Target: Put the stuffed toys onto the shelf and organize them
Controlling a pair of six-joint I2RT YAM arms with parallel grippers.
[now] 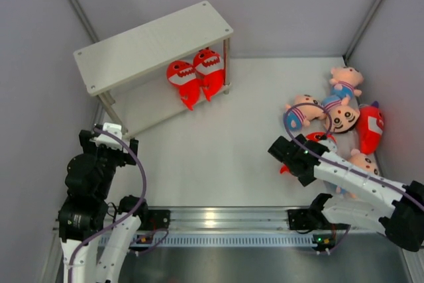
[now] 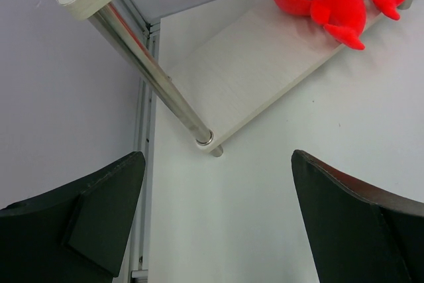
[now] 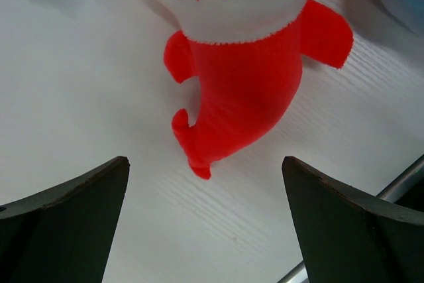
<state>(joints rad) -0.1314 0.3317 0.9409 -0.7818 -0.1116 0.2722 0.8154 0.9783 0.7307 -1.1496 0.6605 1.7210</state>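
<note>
Shelf [image 1: 152, 44] stands at the far left of the table [image 1: 225, 164]; two sharks [image 1: 182, 79] lie side by side at the right end of its lower board, tails over the near edge; the other toys lie heaped at the table's right side, dolls [image 1: 346, 84] and a red shark [image 1: 371, 127] among them; left jaws, spread and holding nothing, hover near the shelf's leg [image 2: 156, 77]; right jaws, spread too, hang over a heap shark [image 3: 245, 91], its tail between the fingers [image 3: 66, 217], clear of both.
</note>
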